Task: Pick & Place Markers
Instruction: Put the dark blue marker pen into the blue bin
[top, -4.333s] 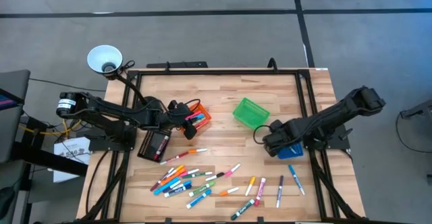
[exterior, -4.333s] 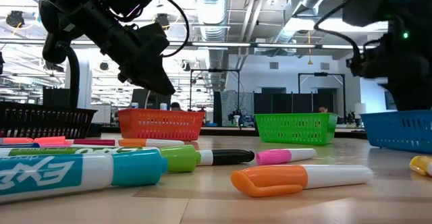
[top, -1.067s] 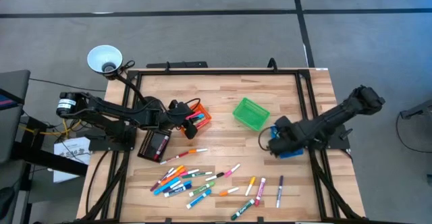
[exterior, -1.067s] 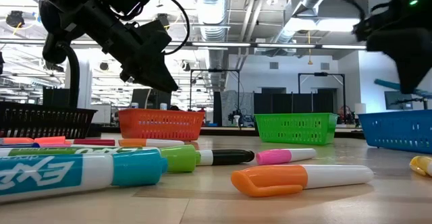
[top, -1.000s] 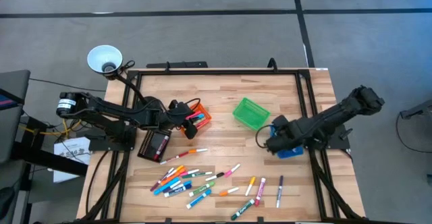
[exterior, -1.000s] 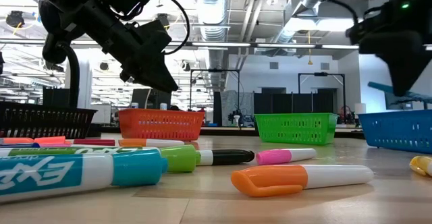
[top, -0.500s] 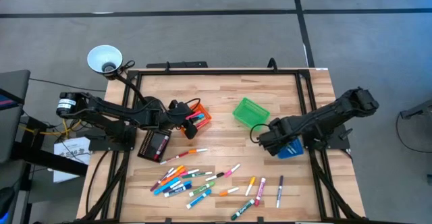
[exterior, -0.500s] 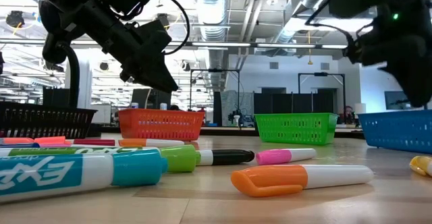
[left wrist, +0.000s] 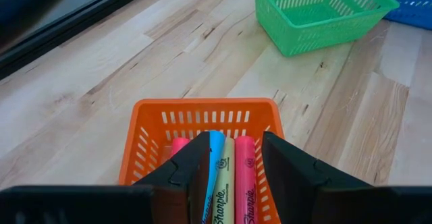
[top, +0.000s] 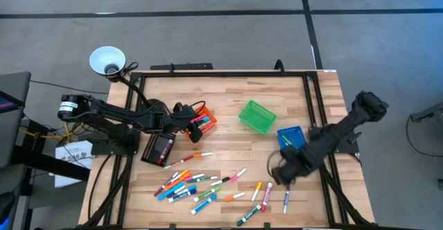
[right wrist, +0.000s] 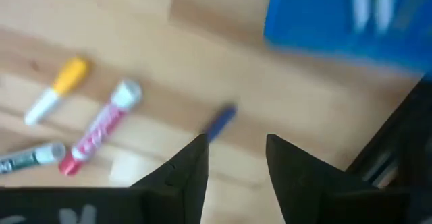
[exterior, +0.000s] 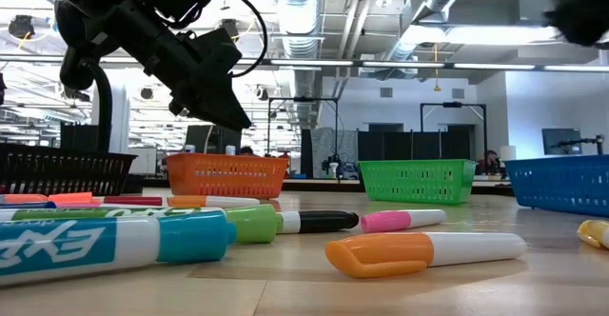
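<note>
Many markers (top: 194, 185) lie loose on the wooden table near its front edge, and a smaller group (top: 266, 195) lies to the right. My right gripper (top: 282, 171) hangs open above that group, pointing down. In the right wrist view its fingers (right wrist: 236, 140) stand over bare wood next to a dark blue marker (right wrist: 219, 121), with nothing between them. My left gripper (top: 197, 122) stays open above the orange bin (left wrist: 202, 106). Pink and blue markers (left wrist: 245, 177) lie in that bin below its fingers (left wrist: 234, 137). The blue bin (top: 292, 136) holds a few markers.
A green bin (top: 257, 116) stands at the table's far middle and a black bin (top: 158, 149) at the left. A white lamp shade (top: 107, 60) sits off the far left corner. Black rails frame the table. Bare wood lies between the bins and the markers.
My right gripper has swung from above the blue bin toward the table's near edge and now hangs over the right-hand markers. It has also turned about its own axis. The blue stick seen at its fingers a second ago is gone from them.
</note>
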Tool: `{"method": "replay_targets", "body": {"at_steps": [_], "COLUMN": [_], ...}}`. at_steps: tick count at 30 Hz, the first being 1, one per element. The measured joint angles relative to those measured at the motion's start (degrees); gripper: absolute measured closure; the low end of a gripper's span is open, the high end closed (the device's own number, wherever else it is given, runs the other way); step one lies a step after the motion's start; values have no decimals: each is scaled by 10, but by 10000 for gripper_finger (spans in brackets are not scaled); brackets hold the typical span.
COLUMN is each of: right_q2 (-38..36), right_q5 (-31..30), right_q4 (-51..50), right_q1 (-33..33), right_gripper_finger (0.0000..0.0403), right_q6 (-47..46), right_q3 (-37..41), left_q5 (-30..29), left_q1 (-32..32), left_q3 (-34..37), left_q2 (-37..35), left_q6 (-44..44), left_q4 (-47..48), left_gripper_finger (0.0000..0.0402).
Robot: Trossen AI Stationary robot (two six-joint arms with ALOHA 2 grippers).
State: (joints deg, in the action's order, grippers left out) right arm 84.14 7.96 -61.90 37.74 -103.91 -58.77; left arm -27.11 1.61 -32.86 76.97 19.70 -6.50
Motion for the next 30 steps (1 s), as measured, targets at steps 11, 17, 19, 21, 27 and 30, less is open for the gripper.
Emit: {"method": "replay_targets", "body": {"at_steps": [11, 17, 19, 21, 27, 30], "right_q2": [105, 153, 171, 187, 197, 195], "right_q5": [13, 33, 57, 73, 78, 55], "right_q4": [118, 182, 202, 213, 218, 217], "right_q1": [91, 64, 57, 56, 56, 57], "right_gripper_finger": [265, 266, 268, 269, 271, 271], "right_q6": [-195, -188, -187, -186, -186, -178], "right_q3": [9, 9, 9, 9, 7, 8], "left_q5": [0, 0, 0, 0, 0, 0], "left_q1": [0, 0, 0, 0, 0, -1], "left_q3": [0, 0, 0, 0, 0, 0], "left_q2": [0, 0, 0, 0, 0, 0], "left_q6": [0, 0, 0, 0, -1, -16], "left_q4": [0, 0, 0, 0, -5, -13], "left_gripper_finger": [271, 271, 271, 271, 271, 271]}}
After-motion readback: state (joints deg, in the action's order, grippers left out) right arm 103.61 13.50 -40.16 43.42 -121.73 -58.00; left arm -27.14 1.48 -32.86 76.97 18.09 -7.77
